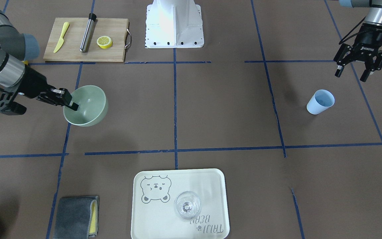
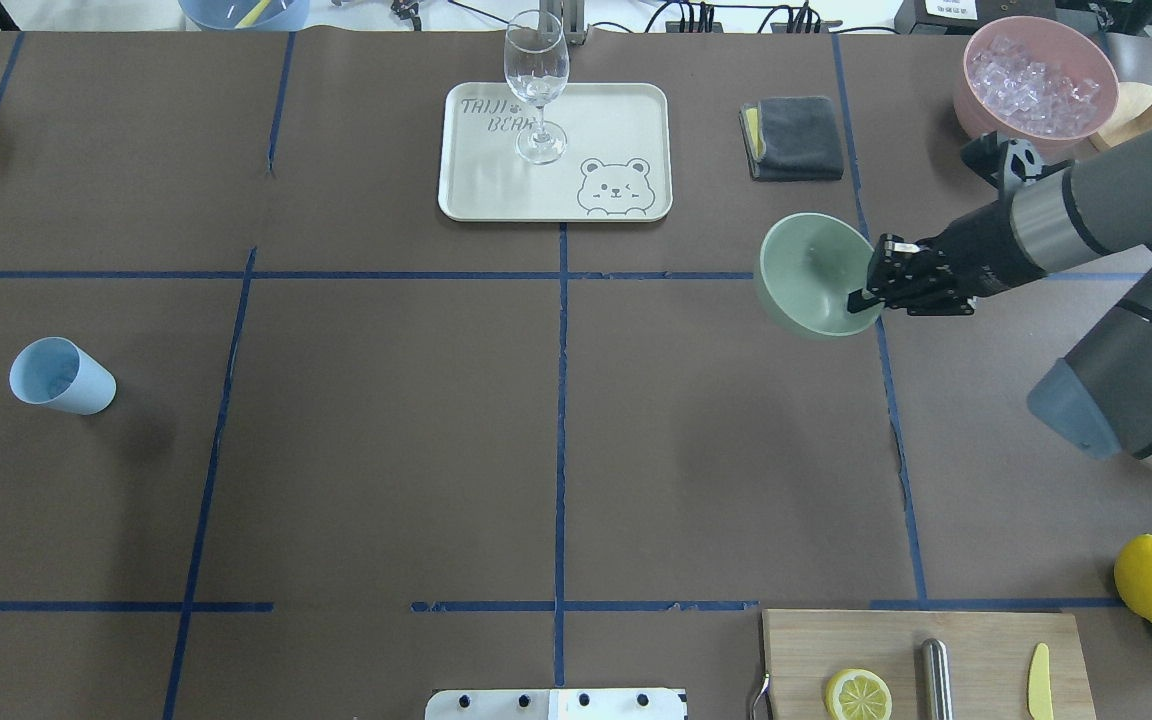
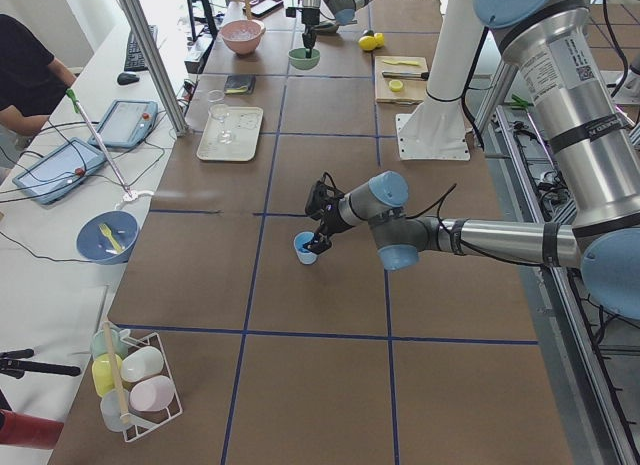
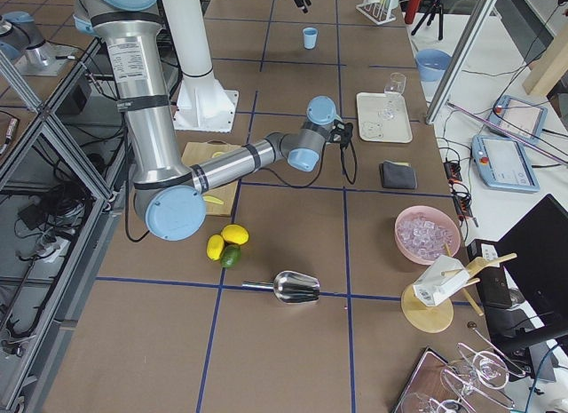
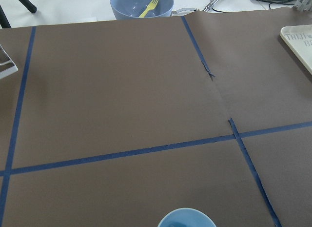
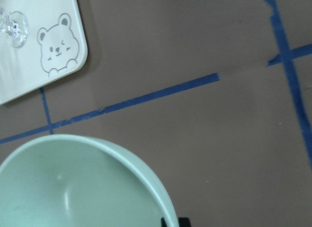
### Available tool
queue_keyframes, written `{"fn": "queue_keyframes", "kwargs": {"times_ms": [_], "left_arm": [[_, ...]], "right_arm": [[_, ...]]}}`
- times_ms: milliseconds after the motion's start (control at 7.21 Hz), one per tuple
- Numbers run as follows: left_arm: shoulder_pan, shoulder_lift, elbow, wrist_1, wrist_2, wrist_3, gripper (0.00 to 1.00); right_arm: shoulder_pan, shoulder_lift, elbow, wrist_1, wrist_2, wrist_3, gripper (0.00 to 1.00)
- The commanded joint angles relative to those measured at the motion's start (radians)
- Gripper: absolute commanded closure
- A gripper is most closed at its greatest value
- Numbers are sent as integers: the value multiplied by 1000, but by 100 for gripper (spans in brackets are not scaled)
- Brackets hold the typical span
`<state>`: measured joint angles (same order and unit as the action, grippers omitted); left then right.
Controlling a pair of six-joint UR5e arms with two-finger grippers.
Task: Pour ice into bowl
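smooth round mint-green bowl (image 6: 73, 188), glossy rim inside right tool (image 2: 868, 292)

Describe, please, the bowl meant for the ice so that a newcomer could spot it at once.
In the overhead view, start at the bear tray at the far edge and go right, past the grey cloth. There the right gripper pinches the rim of the bowl. It is plain mint green and empty, unlike the pink container full of ice beyond it.
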<state>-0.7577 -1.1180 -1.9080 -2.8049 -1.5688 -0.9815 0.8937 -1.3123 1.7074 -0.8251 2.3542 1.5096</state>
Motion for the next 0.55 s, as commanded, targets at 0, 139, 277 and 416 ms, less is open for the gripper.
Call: {"fn": "queue_keyframes", "kwargs": {"times_ms": [0,139,277,416], "left_arm": [[235,23,79,-74,299,-168,0],[344,23,107,-74,423,-252,0],[413,21,116,-70,509,-302,0],[435,15,121,-65,560,-308,0]], "right_arm": [[-127,189,56,-247,-121,89,100],[-198,278,78,-393,-210,89,100],[-266,353,71,-481,-283,93,100],[-329,395,49,-511,-362,96,100]]}}
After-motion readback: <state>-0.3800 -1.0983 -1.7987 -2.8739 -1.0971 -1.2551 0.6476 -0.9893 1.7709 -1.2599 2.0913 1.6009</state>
